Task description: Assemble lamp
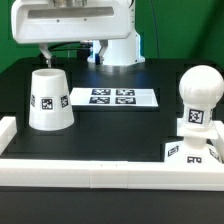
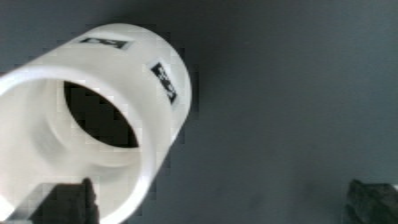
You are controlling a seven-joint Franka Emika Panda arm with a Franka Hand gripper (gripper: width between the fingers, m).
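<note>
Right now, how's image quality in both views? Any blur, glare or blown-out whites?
Exterior view: fairly sharp; tags on the shade and marker board readable; the bulb is bright, with little surface detail; soft shadows on the black table. Wrist view: soft overall; the shade looms large, its tags blurry, its inside in shadow; the fingertips are dark and out of focus.

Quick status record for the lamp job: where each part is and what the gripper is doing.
shade: standing on the table, on the exterior view's left, wide end down
bulb: seated on base, exterior view's right
marker board: flat between them
gripper: open, above the shade, holding nothing
</note>
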